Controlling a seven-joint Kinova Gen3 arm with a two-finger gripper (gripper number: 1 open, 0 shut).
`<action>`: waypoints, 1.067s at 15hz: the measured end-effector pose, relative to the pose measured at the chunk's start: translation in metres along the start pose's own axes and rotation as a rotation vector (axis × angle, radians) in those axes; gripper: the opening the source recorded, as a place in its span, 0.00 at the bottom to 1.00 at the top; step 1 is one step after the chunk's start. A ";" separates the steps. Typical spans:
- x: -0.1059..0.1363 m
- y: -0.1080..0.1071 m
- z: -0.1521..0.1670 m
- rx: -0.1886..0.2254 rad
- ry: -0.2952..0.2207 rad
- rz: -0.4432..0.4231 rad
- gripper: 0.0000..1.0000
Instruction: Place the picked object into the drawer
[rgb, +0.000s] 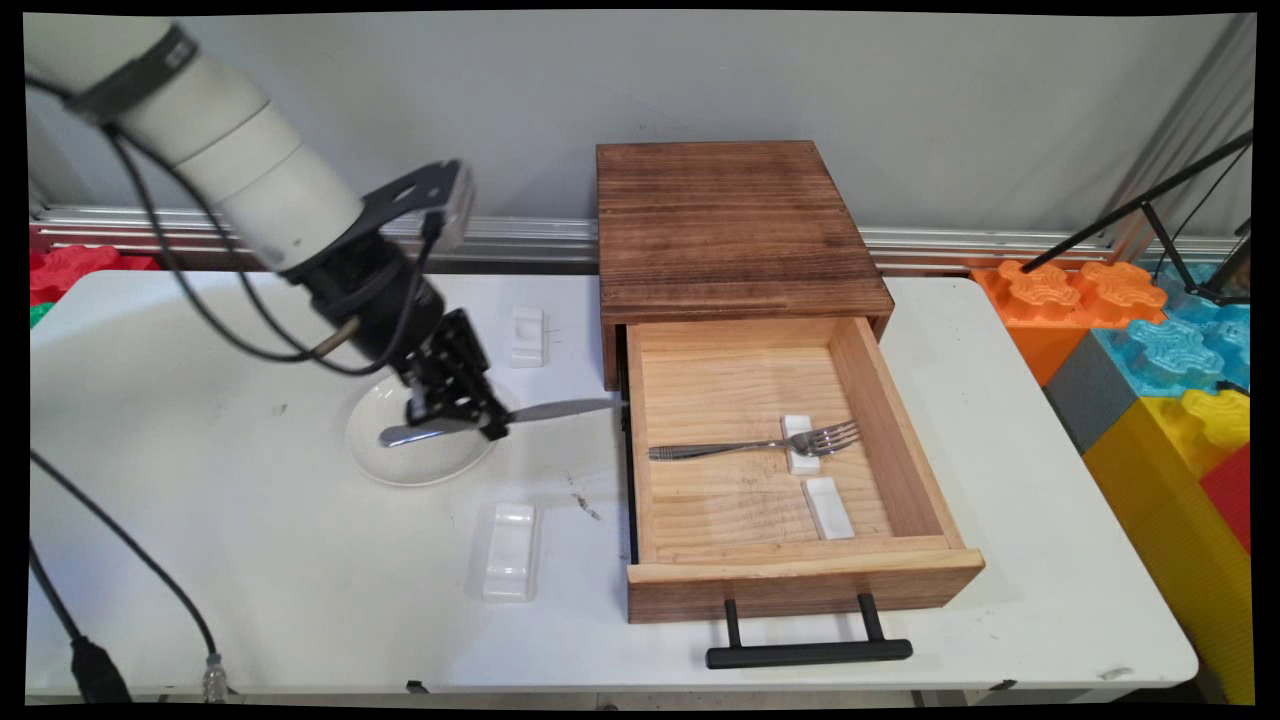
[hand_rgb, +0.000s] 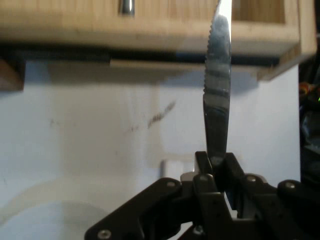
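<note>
Main view: we see the claw (rgb: 490, 425) clamped tight on a table knife (rgb: 500, 420) mid-length, held level above the white plate (rgb: 415, 455), blade tip at the open wooden drawer's (rgb: 790, 570) side wall. Inside that drawer, beyond the claw, a fork (rgb: 760, 445) lies on a white rest (rgb: 800, 445).

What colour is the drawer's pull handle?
Black, on the handle of the drawer; main view shows it best.
</note>
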 end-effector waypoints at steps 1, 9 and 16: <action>0.011 -0.002 -0.001 -0.002 0.007 0.003 0.00; 0.094 -0.017 0.015 -0.015 0.044 0.017 0.00; 0.151 -0.022 0.043 -0.035 0.068 0.016 0.00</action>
